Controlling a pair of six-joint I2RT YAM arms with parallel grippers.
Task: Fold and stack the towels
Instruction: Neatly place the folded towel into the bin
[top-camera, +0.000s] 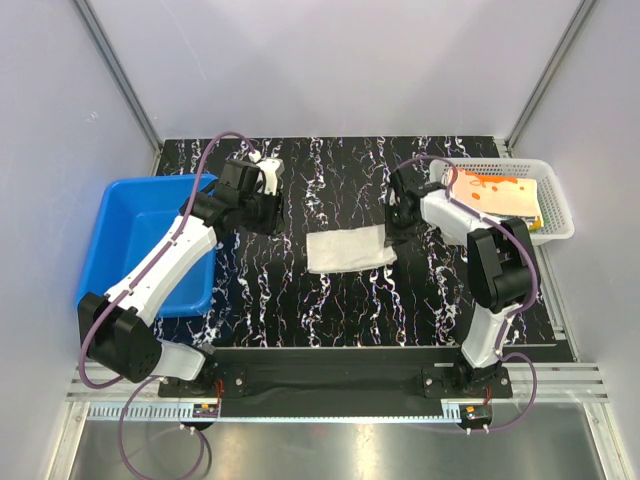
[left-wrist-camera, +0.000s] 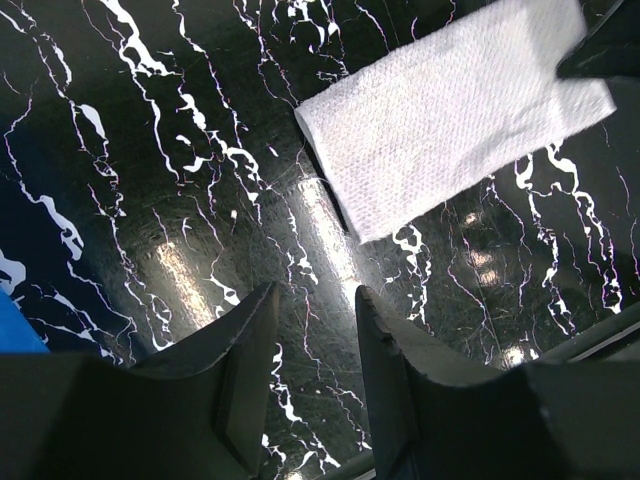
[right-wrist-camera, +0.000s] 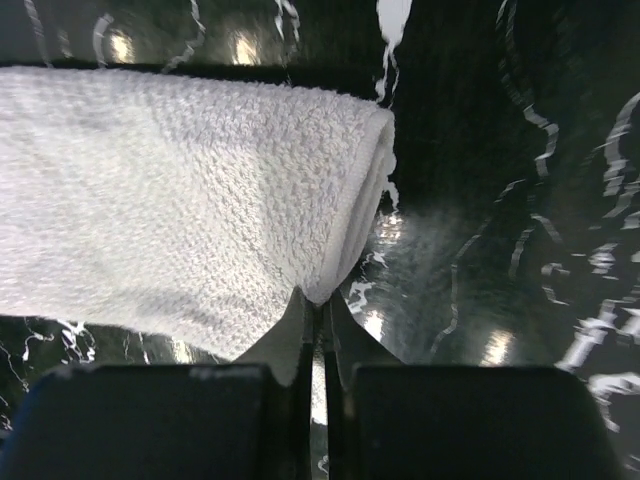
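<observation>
A whitish-beige towel lies folded in the middle of the black marbled table. My right gripper is at its right end. In the right wrist view the right gripper is shut on the towel, pinching its folded corner between the fingertips. My left gripper hovers over bare table to the left of the towel. The left wrist view shows the left gripper open with nothing between its fingers, and the towel lies ahead of it. An orange-patterned towel lies in the basket at the right.
A blue plastic bin stands at the left edge of the table, under the left arm. A white mesh basket sits at the back right, next to the right arm's elbow. Grey walls close in the back and sides.
</observation>
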